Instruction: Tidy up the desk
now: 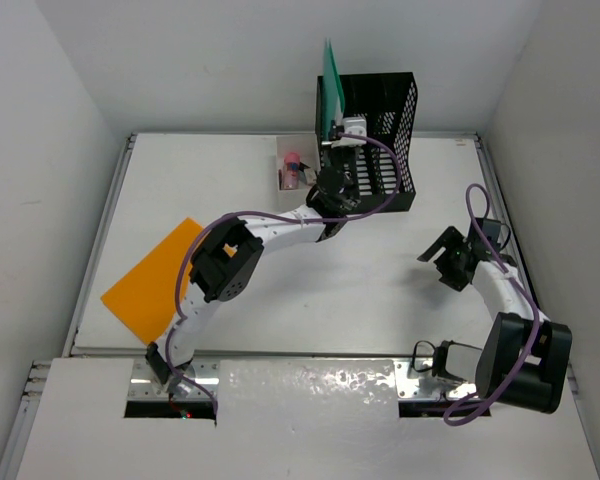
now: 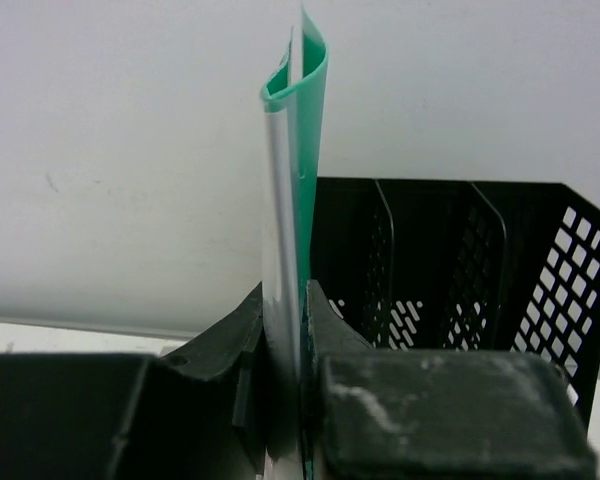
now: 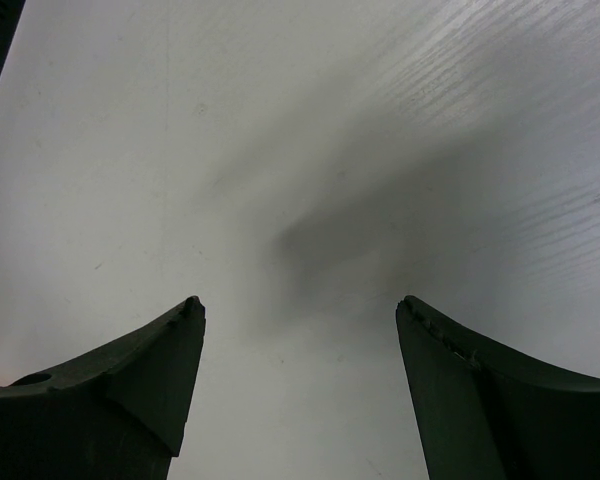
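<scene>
Left tool (image 2: 284,305) clamps the lower edge of a green folder (image 2: 308,150), likely light, slick and floppy, at the black mesh rack (image 2: 460,270); right tool (image 3: 300,320) hangs open, empty.

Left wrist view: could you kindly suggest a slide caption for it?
Upright green folder pinched edge-on by the left fingers, black mesh file rack behind.

We spot four extras
Green folder (image 1: 330,88) upright at the black mesh rack's (image 1: 388,115) left end; orange sheet (image 1: 152,282) lying flat (small box (image 1: 283,150) beside the rack).
</scene>
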`<action>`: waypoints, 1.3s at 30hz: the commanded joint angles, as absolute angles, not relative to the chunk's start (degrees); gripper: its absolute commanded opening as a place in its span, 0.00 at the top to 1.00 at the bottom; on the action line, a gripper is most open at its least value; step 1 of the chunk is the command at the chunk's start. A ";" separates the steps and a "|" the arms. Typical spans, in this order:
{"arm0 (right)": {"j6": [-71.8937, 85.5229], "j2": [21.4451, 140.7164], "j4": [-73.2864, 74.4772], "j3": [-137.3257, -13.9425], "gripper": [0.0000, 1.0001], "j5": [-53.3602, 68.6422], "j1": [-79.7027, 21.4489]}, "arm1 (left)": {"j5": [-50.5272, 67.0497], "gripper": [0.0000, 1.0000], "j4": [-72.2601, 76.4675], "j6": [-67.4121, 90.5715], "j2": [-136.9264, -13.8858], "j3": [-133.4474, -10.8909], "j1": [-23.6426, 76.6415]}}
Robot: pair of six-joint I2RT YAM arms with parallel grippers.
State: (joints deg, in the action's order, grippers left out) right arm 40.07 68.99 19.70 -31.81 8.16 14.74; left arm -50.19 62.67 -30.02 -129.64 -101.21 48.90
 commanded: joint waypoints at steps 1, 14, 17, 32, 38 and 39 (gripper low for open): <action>39.37 69.08 18.28 -32.52 0.24 8.88 14.33 | -50.18 0.90 62.14 -26.37 -127.79 -101.25 49.39; 39.64 68.91 18.11 -32.78 0.24 9.67 14.33 | -53.26 0.78 60.90 -22.50 -124.02 -97.56 49.39; 39.73 68.64 17.93 -32.78 0.25 10.02 14.33 | -54.31 0.67 61.61 -22.32 -122.52 -95.63 49.31; 40.25 67.24 17.23 -32.34 0.25 11.07 14.24 | -51.15 0.38 61.96 -21.00 -109.26 -92.55 49.75; 40.52 66.27 16.26 -31.99 0.25 12.13 13.98 | -54.49 0.38 59.95 -20.23 -99.25 -88.34 49.83; 40.52 65.92 16.26 -31.91 0.25 12.48 13.97 | -54.67 0.39 56.03 -18.91 -94.97 -85.46 49.83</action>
State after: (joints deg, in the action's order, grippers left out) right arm 40.25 67.83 18.61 -31.81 11.07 14.41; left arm -53.21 58.94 -21.43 -103.02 -89.52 49.21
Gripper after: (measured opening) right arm 0.754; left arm 0.618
